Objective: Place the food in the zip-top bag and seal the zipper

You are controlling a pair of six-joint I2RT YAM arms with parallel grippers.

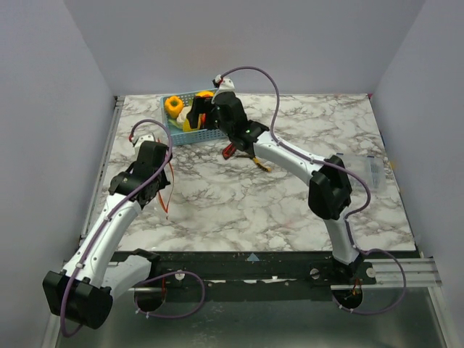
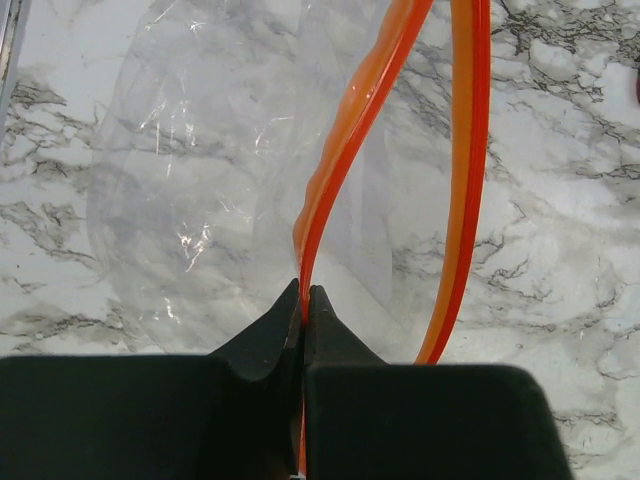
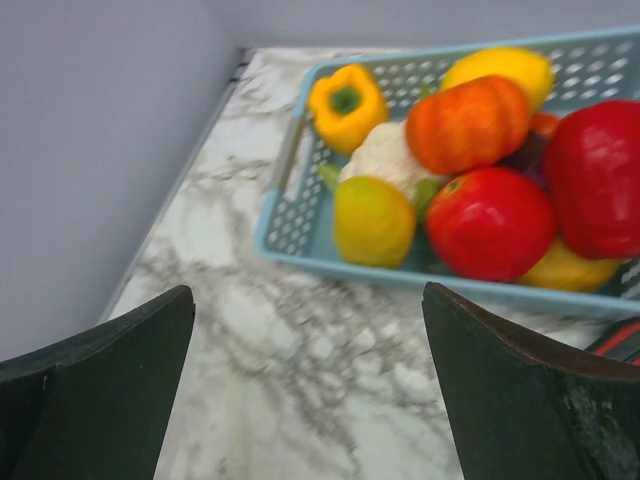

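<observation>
In the left wrist view my left gripper (image 2: 303,300) is shut on one red-orange zipper (image 2: 350,130) strip of the clear zip-top bag (image 2: 200,200). The other strip (image 2: 468,180) curves away to the right, so the mouth gapes. From above, the left gripper (image 1: 162,175) holds the zipper (image 1: 166,197) over the table's left side. My right gripper (image 3: 310,330) is open and holds nothing, a little short of the blue basket (image 3: 300,215). The food lies in the basket: a yellow pepper (image 3: 346,103), an orange pumpkin (image 3: 468,122), a red tomato (image 3: 490,222) and a lemon (image 3: 372,220).
Red-handled pliers (image 1: 230,150) lie on the marble just in front of the basket (image 1: 190,135), below the right arm. A clear plastic thing (image 1: 362,170) rests near the table's right edge. Grey walls close the table in on the left, the back and the right.
</observation>
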